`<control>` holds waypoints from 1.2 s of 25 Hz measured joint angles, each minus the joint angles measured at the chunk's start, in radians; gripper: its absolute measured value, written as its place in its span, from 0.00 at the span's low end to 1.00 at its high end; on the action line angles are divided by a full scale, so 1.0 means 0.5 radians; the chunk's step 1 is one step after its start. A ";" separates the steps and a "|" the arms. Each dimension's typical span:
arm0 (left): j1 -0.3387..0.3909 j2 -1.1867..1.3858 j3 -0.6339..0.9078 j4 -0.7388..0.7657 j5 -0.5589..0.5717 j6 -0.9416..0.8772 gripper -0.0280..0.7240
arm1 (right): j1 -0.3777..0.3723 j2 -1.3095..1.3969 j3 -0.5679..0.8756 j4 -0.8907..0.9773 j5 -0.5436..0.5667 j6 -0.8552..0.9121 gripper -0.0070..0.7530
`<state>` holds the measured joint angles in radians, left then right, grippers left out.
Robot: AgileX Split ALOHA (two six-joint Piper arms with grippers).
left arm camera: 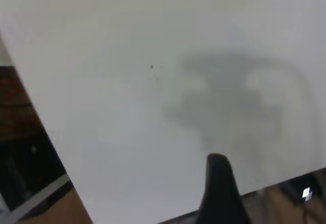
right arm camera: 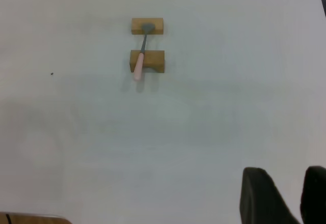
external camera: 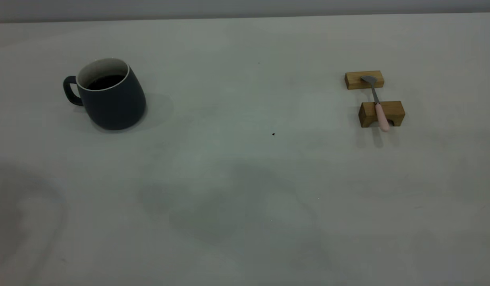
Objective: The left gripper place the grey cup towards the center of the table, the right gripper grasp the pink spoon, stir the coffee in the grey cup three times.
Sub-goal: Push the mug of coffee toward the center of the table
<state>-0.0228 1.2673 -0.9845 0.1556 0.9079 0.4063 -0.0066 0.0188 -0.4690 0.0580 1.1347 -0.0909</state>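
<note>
Your left gripper [left arm camera: 220, 193] holds nothing; it is almost fully open. Take the cup [external camera: 110, 95], near the table's [external camera: 245, 190] left edge, by its handle and slide it level so the coffee [external camera: 105, 82] stays in.

A pale grey wall [external camera: 245, 8] runs behind the tabletop, and what may be brown flooring [left arm camera: 15, 107] lies below its edge.

We see the grey cup [external camera: 112, 95] standing on the table [external camera: 245, 178] at the far left, the coffee [external camera: 105, 82] in it. Well apart at the right, the pink spoon [external camera: 378, 104] lies across two wooden blocks [external camera: 381, 113], one behind the other.
</note>
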 joint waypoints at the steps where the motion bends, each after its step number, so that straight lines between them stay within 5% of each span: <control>1: -0.010 0.131 -0.061 0.003 -0.002 0.052 0.82 | 0.000 0.000 0.000 0.000 0.000 0.000 0.32; 13: -0.083 1.388 -0.769 0.059 -0.209 0.848 0.82 | 0.000 0.000 0.000 0.000 0.000 0.000 0.32; 21: -0.118 1.763 -0.819 0.061 -0.614 1.561 0.82 | 0.000 0.000 0.000 0.000 0.000 0.000 0.32; 30: -0.118 1.985 -0.824 0.120 -0.954 1.831 0.82 | 0.000 0.000 0.000 0.000 0.000 0.000 0.32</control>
<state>-0.0819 2.2597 -1.3965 0.2154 0.4307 1.3219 -0.0066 0.0188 -0.4690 0.0580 1.1347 -0.0909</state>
